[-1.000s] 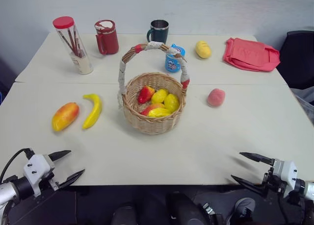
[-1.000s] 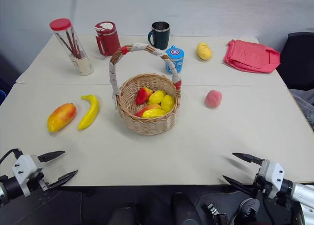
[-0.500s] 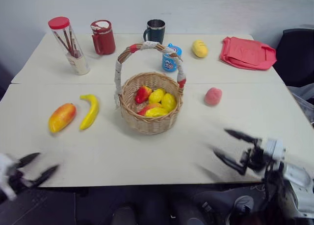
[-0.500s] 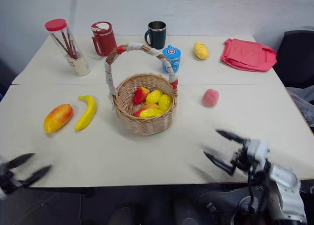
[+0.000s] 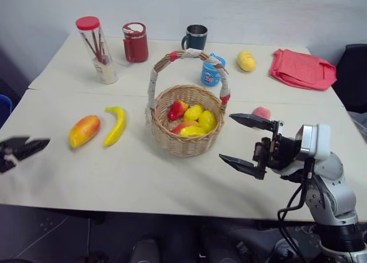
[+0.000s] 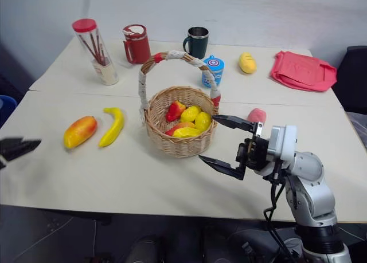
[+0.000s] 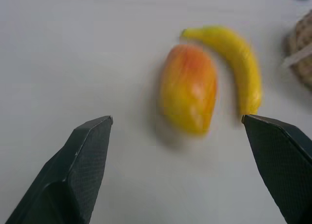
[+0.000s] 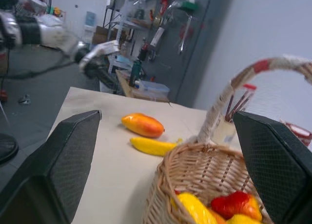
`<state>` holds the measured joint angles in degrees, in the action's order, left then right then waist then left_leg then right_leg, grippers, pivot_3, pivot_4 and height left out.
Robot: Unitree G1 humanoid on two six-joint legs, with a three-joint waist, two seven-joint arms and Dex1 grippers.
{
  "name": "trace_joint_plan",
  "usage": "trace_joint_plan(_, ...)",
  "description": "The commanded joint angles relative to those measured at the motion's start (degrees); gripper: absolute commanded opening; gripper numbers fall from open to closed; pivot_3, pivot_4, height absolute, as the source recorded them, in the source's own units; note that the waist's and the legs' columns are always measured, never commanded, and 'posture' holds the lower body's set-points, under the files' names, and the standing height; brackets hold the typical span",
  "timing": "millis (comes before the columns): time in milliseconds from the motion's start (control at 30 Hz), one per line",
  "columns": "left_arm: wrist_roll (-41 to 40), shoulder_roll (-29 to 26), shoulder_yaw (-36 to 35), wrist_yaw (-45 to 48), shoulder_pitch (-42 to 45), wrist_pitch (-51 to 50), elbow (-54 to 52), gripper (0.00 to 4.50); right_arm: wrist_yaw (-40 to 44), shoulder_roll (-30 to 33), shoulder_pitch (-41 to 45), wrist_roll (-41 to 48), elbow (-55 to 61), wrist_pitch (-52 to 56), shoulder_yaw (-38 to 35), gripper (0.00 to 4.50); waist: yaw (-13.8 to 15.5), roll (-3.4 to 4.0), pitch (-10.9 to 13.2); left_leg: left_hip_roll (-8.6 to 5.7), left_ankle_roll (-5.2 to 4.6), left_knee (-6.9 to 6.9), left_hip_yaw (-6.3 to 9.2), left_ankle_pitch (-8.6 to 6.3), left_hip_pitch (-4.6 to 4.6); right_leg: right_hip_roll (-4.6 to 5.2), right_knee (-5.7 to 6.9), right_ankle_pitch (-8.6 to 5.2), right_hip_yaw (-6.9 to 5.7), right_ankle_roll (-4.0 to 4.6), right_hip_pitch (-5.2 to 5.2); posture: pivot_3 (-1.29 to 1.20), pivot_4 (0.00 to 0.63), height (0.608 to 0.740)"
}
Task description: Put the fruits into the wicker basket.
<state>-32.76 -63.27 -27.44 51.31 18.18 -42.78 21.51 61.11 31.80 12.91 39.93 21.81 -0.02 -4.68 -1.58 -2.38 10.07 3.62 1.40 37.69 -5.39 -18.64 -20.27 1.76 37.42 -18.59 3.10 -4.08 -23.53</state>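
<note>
The wicker basket (image 5: 184,145) stands mid-table with several red and yellow fruits inside. To its left lie the mango (image 5: 84,130) and the banana (image 5: 115,125), side by side. The peach (image 5: 262,112) sits right of the basket, partly hidden behind my right gripper (image 5: 225,137). That gripper hovers open and empty just right of the basket, pointing left at it (image 8: 195,185). My left gripper (image 5: 31,145) is open and empty at the table's left edge. In its wrist view the mango (image 7: 187,94) lies ahead between the fingers, with the banana (image 7: 234,63) beside it.
Along the back stand a clear jar of sticks (image 5: 97,51), a red mug (image 5: 135,42), a dark mug (image 5: 196,38) and a blue cup (image 5: 211,71). A yellow fruit (image 5: 246,61) and a red cloth (image 5: 303,69) lie at the back right.
Both arms have moved from over the table's front corners. The right gripper came up and left to beside the basket. The left one swung out to the left edge. The camera shifted slightly.
</note>
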Motion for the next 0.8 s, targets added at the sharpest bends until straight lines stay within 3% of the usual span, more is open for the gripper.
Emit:
trace_joint_plan(33, 7.64, 0.47, 11.01, -0.2, 8.56, 1.52, 5.69, 4.5, -0.22, -0.36, 0.67, -0.72, -0.01, -0.46, -0.53, 4.43, -0.38, 0.05, 0.03, 0.01, 0.01, -0.01, -0.11, -0.01, -0.01, -0.03, 0.01, 0.0, -0.01, 0.0, -0.07, 0.0, 0.15, 0.74)
trace_joint_plan(200, 16.89, 5.39, 20.93, -0.83, 20.17, 7.91, 18.59, 4.5, -0.15, -1.4, 0.92, -1.75, -0.65, -0.55, 0.17, 4.43, -1.38, 0.04, 0.03, 0.12, 0.29, 0.05, -0.64, 0.08, -0.12, -0.36, 0.17, 0.02, -0.01, -0.05, -0.4, 0.0, 0.15, 0.74)
trace_joint_plan(400, 18.15, 6.27, 21.09, 2.66, 20.32, 10.73, 21.0, 3.07, -1.09, -2.11, 0.66, -2.51, -0.06, -0.15, 0.29, 4.5, -1.58, 0.03, 0.02, 0.28, 0.32, 0.5, -0.83, 0.08, -0.93, -0.27, 0.43, 0.03, 0.03, -0.09, -1.34, 0.0, 0.15, 0.74)
trace_joint_plan(533, 8.51, 1.5, 9.27, 16.87, 10.18, 16.84, 9.66, 3.03, -2.78, -1.65, -0.29, -3.45, 0.87, 0.66, -0.21, 4.5, -1.95, 0.0, 0.02, 0.27, 0.28, 0.59, -0.95, 0.1, -0.86, -0.25, 0.51, 0.06, 0.15, -0.13, -1.32, 0.0, 0.15, 0.74)
trace_joint_plan(633, 1.41, -1.19, 3.7, 22.92, 0.68, 8.72, -7.76, 3.03, -4.3, -0.66, -1.16, -4.36, 1.32, 1.27, -1.49, 4.5, -1.78, -0.1, 0.05, 0.35, 0.34, 0.6, -0.81, 0.14, -0.91, -0.24, 0.55, 0.05, 0.16, -0.1, -1.33, 0.0, 0.15, 0.74)
trace_joint_plan(733, -3.99, 0.71, 3.83, 19.55, -2.54, 2.54, -24.25, 3.03, -5.29, 0.33, -1.48, -4.89, 0.91, 1.82, -2.72, 4.5, -0.82, 0.06, 0.13, 0.23, 0.28, 0.55, -0.52, 0.14, -0.84, -0.02, 0.44, 0.03, 0.21, -0.08, -1.04, 0.0, 0.15, 0.74)
trace_joint_plan(800, -4.87, 8.29, 8.83, 9.06, 3.35, -0.04, -32.53, 3.03, -6.02, 0.95, -1.72, -5.46, 0.15, 1.93, -3.71, 4.5, 0.33, 0.23, 0.14, 0.06, -0.02, 0.55, -0.45, 0.07, -0.82, 0.06, 0.43, 0.05, 0.19, -0.12, -0.97, 0.0, 0.15, 0.74)
